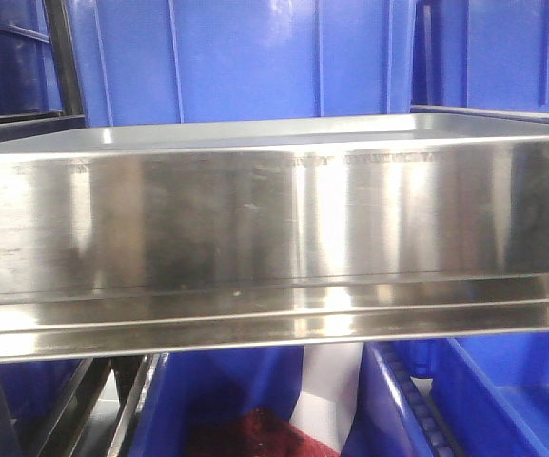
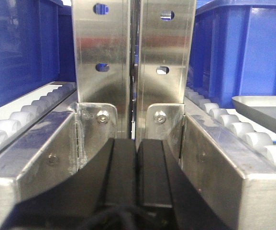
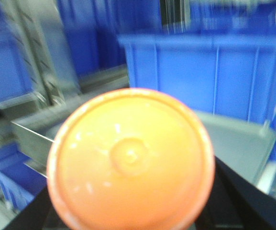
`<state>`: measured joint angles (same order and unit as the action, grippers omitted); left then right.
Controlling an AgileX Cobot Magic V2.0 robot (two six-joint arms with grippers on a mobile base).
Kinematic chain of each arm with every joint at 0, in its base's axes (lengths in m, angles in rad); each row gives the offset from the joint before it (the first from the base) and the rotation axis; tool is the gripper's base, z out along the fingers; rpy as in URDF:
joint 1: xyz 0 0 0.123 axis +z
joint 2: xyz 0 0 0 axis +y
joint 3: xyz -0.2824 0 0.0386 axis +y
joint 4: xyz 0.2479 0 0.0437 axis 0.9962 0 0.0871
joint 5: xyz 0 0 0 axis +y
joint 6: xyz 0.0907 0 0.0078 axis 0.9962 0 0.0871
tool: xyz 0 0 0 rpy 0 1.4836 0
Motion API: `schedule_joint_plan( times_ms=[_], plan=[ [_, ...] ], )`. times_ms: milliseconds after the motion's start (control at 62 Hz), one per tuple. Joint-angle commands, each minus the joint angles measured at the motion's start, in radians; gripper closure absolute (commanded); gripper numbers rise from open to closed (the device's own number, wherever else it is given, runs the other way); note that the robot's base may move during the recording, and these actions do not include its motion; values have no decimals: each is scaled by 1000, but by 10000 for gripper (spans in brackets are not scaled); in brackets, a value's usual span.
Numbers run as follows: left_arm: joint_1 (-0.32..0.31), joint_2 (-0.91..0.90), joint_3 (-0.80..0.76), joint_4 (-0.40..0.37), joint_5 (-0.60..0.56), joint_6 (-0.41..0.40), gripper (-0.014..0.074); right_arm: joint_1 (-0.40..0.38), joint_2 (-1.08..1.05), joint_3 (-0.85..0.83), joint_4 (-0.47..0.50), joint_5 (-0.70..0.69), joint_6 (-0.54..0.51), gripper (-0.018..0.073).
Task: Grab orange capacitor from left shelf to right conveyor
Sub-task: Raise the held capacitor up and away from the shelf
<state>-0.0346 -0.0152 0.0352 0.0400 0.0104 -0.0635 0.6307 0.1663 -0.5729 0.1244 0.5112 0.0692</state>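
The orange capacitor [image 3: 130, 160] fills the right wrist view end-on, its round flat face with a small centre dimple towards the camera. My right gripper [image 3: 130, 215] is shut on it, and a black finger [image 3: 233, 201] shows on either side of it. The left shelf [image 1: 274, 214], shiny steel with a tall reflective front lip, spans the front view. My left gripper [image 2: 137, 143] is shut with nothing between its black pads and points at two steel uprights [image 2: 102, 57]. The right conveyor is out of view.
Blue plastic bins [image 1: 255, 57] stand behind and below the shelf and around both wrists [image 3: 209, 72]. White roller tracks [image 2: 233, 127] run on both sides of my left gripper. A shallow grey tray [image 2: 267, 108] lies at the right, also behind the capacitor as a tray [image 3: 238, 139].
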Motion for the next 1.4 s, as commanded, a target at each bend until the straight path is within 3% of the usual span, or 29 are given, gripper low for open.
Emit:
schedule_joint_plan(
  times_ms=[0, 129, 306, 742, 1242, 1387],
  plan=[
    [-2, -7, 22, -2, -91, -7, 722, 2, -62, -25, -10, -37, -9, 504],
    [-2, -7, 22, -2, -91, -7, 722, 2, -127, -25, -43, 17, -13, 504],
    [-2, -7, 22, -2, -91, -7, 722, 2, -127, -6, -141, -13, -13, 504],
    [-2, -7, 22, -2, -91, -7, 722, 2, -127, 222, -157, -481, -13, 504],
    [-2, -7, 22, -2, -91, -7, 722, 1, -127, 263, -157, -465, -13, 504],
    [-2, -7, 22, -2, -91, -7, 722, 1, -128, 274, -156, -537, -12, 504]
  ],
)
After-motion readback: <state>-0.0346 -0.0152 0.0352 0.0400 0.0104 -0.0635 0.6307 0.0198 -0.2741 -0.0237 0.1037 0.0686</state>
